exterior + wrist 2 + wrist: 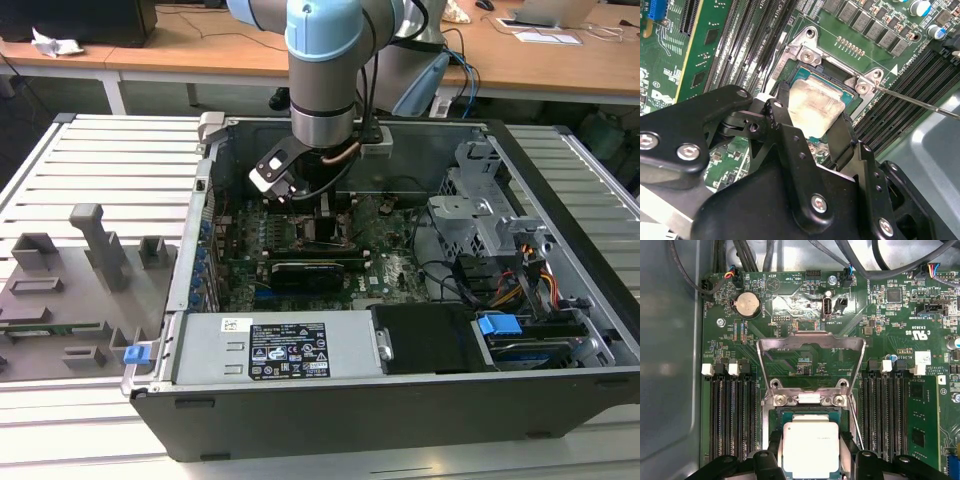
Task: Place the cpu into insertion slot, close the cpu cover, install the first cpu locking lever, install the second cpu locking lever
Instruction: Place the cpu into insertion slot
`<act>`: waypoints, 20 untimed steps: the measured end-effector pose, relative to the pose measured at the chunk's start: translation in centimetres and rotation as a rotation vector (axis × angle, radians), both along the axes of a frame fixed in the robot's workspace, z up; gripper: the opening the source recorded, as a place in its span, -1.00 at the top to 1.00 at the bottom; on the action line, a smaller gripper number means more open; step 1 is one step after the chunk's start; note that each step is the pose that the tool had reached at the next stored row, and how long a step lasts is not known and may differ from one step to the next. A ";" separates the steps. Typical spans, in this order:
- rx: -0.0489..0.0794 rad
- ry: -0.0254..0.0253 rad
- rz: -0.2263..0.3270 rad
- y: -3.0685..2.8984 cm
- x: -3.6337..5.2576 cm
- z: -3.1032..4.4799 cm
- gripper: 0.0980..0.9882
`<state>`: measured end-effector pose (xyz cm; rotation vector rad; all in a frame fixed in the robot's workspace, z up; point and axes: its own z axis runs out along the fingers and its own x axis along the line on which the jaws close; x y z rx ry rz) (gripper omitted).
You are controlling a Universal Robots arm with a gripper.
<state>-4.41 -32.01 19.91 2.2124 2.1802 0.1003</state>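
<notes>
The pincer (814, 109) grips the cpu (818, 102) at the insertion slot (830, 74)

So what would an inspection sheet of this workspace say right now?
Surface: open computer case on a slatted metal table.
Job's things: cpu at the insertion slot, cannot tell if seated; cpu cover stands open; locking lever unlatched.
Clutter: grey fixtures on the exterior view's left.
Grippers: gripper closed on the cpu's sides.
Cables: coloured wires inside the case.
Surroundings: wooden desks behind.
</notes>
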 end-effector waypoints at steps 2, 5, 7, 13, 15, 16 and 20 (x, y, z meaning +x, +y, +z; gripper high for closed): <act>0.000 0.0000 0.000 0.00 0.00 0.00 0.00; 0.000 0.0000 0.000 0.00 0.00 0.00 0.00; 0.000 0.0000 0.000 0.00 0.00 0.00 0.00; 0.000 0.0000 0.000 0.00 0.01 0.00 -0.16; 0.000 0.0000 0.000 0.00 0.01 0.03 -0.16; 0.000 0.0001 0.000 0.00 0.01 0.13 -0.16; 0.000 0.0000 0.000 0.00 0.01 0.79 -0.16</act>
